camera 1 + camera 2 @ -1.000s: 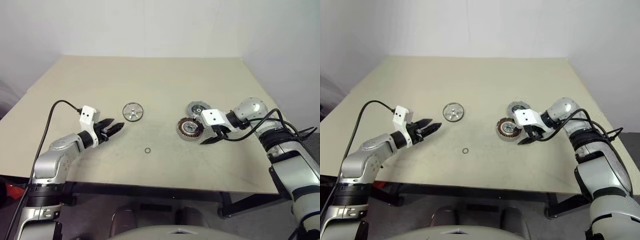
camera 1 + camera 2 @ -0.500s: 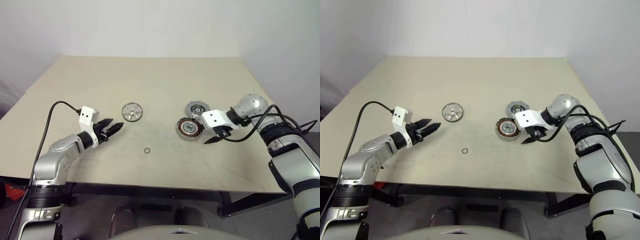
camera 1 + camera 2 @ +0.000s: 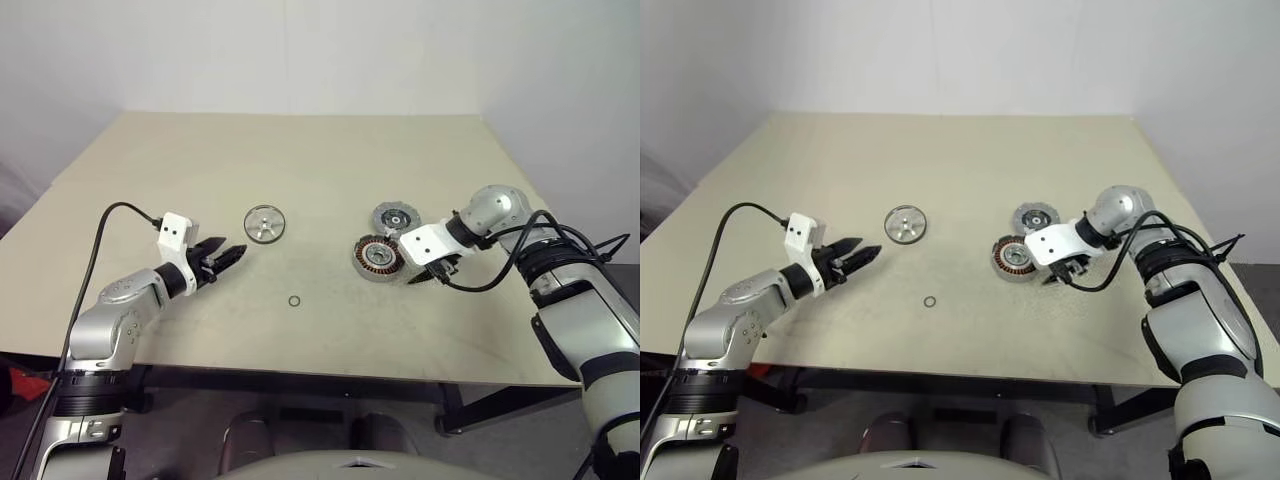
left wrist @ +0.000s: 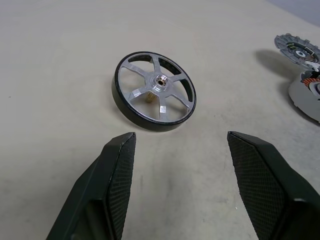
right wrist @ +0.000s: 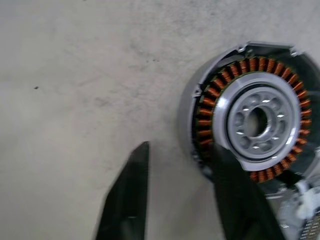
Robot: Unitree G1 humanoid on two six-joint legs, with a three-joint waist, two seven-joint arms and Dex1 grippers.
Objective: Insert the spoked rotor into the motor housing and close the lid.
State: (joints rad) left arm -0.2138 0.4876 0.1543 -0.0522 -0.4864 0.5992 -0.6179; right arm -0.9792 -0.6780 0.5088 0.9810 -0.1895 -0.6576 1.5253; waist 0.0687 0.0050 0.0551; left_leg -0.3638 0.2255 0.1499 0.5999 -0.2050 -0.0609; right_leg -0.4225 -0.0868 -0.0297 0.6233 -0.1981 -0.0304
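the right gripper [image 5: 180, 200] points steeply down at the table [image 3: 300, 160], its two black fingers [image 5: 127, 200] parted by a narrow gap and holding nothing. one finger stands against the near edge of the housing [image 5: 250, 115], the other over bare tabletop just beside it; whether that finger actually touches the rim cannot be told. in the head views the gripper sits just to the right of the housing [image 3: 378, 256], which lies flat on the table right of centre, copper teeth up around a grey hub with a dark hole.

the left gripper [image 4: 180, 165] is spread wide and empty, hanging a little above the table and aimed forward and to the right. straight ahead of it, apart from both fingertips, lies the rotor [image 4: 154, 91], a shiny silver wheel with a dark rim, spokes and a small central hub. in the head views the rotor [image 3: 265, 222] rests left of centre, near the left gripper [image 3: 232, 256] and well apart from the housing.

the lid [image 3: 395, 217], dull grey with a dark centre, lies just behind the housing, very close to it or touching. a tiny black o-ring [image 3: 294, 301] sits alone nearer the front edge, between the two arms.
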